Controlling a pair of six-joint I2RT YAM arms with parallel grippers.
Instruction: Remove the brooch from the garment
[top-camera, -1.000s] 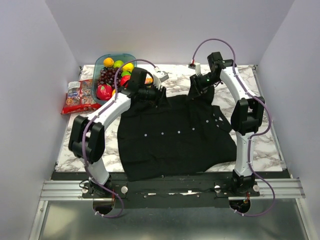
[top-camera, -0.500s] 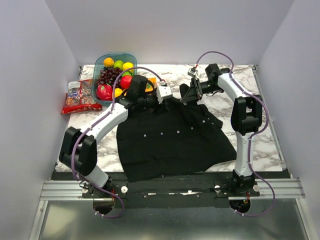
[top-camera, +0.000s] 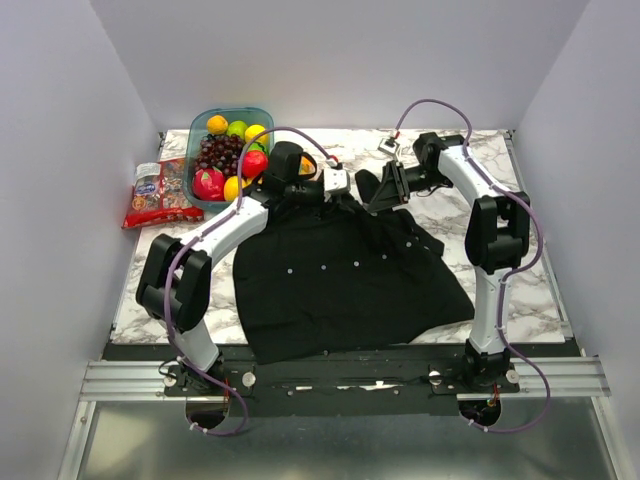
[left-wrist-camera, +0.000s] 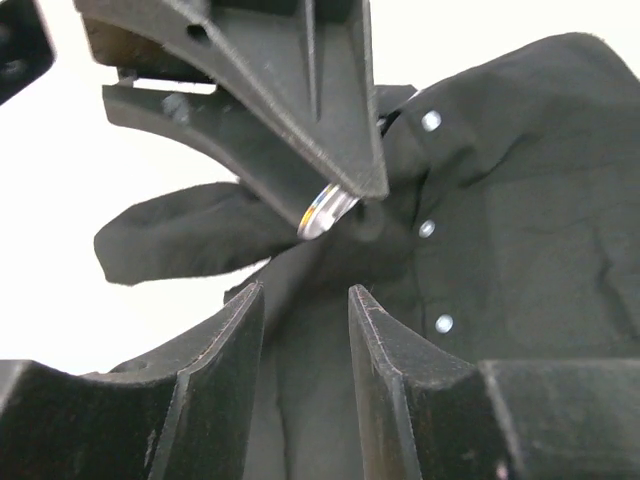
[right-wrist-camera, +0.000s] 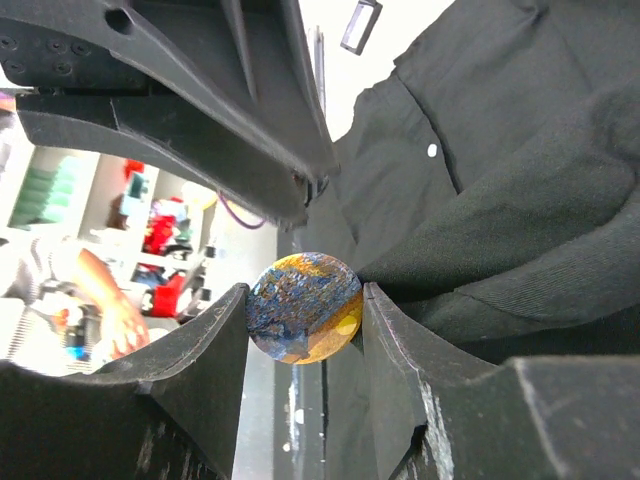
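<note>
Brooch (right-wrist-camera: 305, 305) is sitting pinched between the two fingers of your right gripper (right-wrist-camera: 304, 290), its flat face turned toward that wrist camera, up at the far edge of the black shirt (top-camera: 340, 280). Working across from the left, the snack bag (top-camera: 158, 195) and the tub of fruit (top-camera: 205, 122) are lying well apart from the action in the far-left corner. Your left gripper (left-wrist-camera: 305, 292) is hovering just beside the disc, jaws part-spread, with a ridge of shirt cloth running through the gap. You cannot tell whether they are actually nipping that cloth. From the left wrist the brooch is showing edge-on, just ahead of and above the left fingertips, with the cloth tenting up to it. So the right arm is holding the brooch, and the left is sitting nearer the cloth behind it. By the look of it, you are wanting the parting pull to run away from the left jaws, square to the disc's face, with the cloth pinned first.
</note>
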